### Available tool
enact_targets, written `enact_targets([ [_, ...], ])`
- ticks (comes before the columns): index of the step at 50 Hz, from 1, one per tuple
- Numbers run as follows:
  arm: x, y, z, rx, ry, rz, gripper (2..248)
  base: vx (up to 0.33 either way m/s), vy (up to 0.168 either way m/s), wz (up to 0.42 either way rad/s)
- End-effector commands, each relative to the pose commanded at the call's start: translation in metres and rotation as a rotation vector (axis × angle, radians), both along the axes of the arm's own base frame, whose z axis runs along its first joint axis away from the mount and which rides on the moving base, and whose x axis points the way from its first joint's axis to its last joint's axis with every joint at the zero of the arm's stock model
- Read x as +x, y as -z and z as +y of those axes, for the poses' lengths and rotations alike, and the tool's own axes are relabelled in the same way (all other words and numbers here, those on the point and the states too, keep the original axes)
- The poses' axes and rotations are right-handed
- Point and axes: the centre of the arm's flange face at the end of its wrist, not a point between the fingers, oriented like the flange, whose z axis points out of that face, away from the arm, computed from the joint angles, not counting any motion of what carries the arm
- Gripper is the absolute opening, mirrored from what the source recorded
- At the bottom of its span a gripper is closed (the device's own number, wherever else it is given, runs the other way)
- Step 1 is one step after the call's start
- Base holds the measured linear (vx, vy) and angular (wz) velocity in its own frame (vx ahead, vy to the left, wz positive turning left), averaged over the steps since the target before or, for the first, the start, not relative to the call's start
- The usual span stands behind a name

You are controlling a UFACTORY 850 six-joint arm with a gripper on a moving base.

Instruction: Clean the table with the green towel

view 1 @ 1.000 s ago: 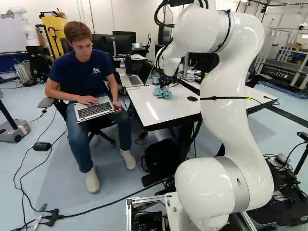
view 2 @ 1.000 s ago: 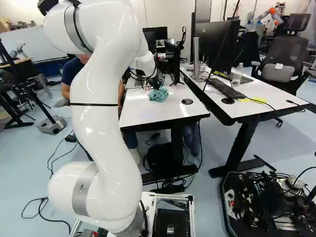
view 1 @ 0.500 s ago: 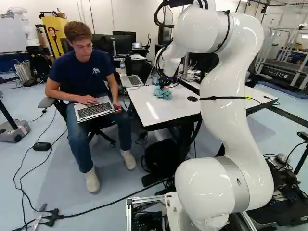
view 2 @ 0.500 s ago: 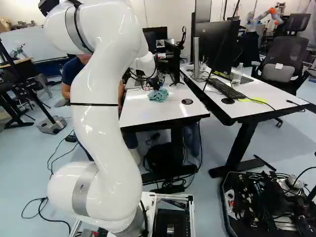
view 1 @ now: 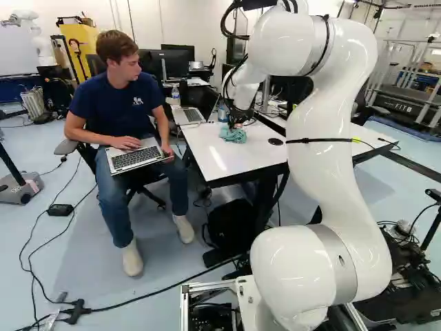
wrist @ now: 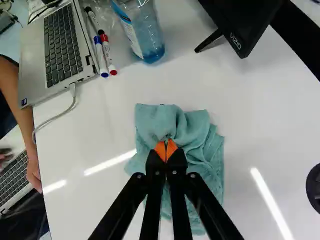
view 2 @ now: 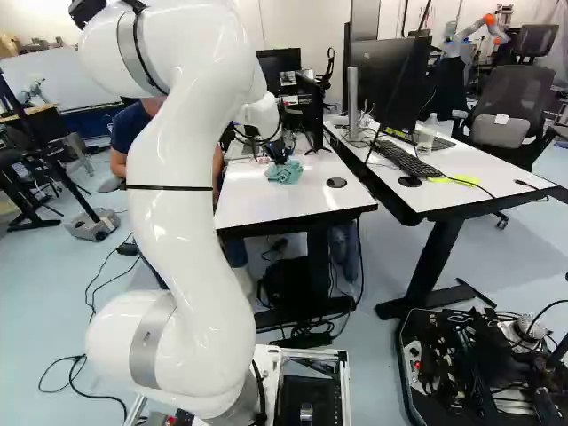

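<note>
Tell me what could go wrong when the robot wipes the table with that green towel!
The gripper pinches only a small bit of the green towel, so it might slip out. If the wiping goes toward the bottle, it could get bumped, and the markers next to it might roll. The white cable curves across the table's edge, so the towel could catch it and tug the laptop.

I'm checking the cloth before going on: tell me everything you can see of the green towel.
The green towel is a blue-green, soft-looking cloth, crumpled into overlapping folds, with a textured edge showing on one side. It lies loosely bunched on the white tabletop, apart from the plastic bottle and open laptop. The closed claw pinches a raised fold.
</note>
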Motion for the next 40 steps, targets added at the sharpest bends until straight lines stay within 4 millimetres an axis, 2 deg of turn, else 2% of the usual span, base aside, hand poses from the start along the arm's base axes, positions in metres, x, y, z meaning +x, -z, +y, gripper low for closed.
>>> enact_targets([
  [13,0.006,0.001,0.000,0.000,0.000,-0.005,22,0.000,0.000,0.000],
  [40,0.052,0.006,0.005,-0.002,-0.009,-0.048,22,0.000,0.000,0.000],
])
